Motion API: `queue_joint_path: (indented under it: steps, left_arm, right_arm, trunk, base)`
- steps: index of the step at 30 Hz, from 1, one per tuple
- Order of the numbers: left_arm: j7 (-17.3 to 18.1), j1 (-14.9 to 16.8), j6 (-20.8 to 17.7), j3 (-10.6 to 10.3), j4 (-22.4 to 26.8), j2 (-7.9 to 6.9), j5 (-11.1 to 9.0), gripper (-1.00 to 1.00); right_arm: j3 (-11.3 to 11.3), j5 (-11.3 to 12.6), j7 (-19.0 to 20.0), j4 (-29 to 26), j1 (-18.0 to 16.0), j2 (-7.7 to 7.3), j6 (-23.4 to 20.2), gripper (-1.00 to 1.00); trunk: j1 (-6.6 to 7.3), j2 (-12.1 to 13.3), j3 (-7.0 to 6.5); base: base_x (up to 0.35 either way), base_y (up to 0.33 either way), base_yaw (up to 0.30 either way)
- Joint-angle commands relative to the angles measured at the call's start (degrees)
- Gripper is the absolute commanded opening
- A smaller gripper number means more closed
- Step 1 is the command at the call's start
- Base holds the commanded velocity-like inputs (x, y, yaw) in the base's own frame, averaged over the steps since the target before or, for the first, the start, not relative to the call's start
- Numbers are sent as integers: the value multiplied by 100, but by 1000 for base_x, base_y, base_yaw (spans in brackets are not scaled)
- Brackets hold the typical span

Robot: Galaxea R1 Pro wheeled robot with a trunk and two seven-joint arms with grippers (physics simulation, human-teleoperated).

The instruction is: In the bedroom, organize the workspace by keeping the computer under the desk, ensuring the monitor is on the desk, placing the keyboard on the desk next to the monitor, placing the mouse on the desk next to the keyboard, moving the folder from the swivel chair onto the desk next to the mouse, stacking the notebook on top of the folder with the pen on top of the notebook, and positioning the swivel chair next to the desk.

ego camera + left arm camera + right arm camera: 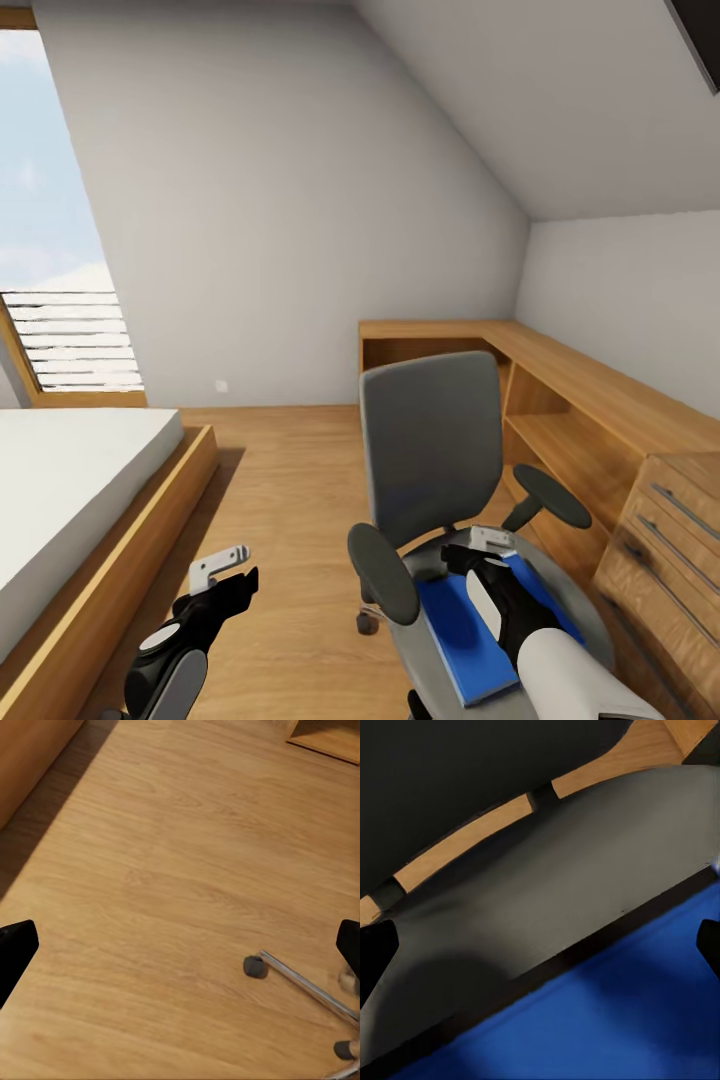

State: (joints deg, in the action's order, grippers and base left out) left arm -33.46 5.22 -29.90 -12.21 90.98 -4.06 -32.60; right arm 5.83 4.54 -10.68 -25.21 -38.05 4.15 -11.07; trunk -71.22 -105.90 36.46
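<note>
Folder (470,630) lies flat on the chair (430,450) seat, in front of the backrest. Right gripper (487,545) hangs just above the folder's rear edge, near the backrest, fingers spread apart, grasping nothing. Left gripper (228,570) is over the floor (290,500) beside the chair, released; a chair castor (255,966) lies below it.

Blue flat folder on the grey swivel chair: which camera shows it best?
Head view: the blue flat folder lies on the grey swivel chair seat, partly under the right gripper. Right wrist view shows a close blue corner; left wrist view shows floor and chair base.
</note>
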Motion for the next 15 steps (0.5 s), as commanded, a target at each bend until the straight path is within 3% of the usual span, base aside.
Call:
queue_joint_path:
  steps: [1,5,15]
  left_arm:
    - [-53,5,-4,-15,7,-3,-57,100]
    - [-47,5,-6,-24,6,1,-61,100]
    - [-66,5,-2,-38,15,22,-71,100]
  right_arm:
    - [6,48,-25,-12,-1,3,-22,100]
    - [6,47,-29,-11,-1,-1,-31,100]
    - [11,50,-37,1,-2,-2,-43,100]
  trunk:
    - [-2,-3,6]
    - [-2,-3,6]
    - [-46,-83,42]
  base:
    - [233,0,0]
    - [132,0,0]
    - [15,0,0]
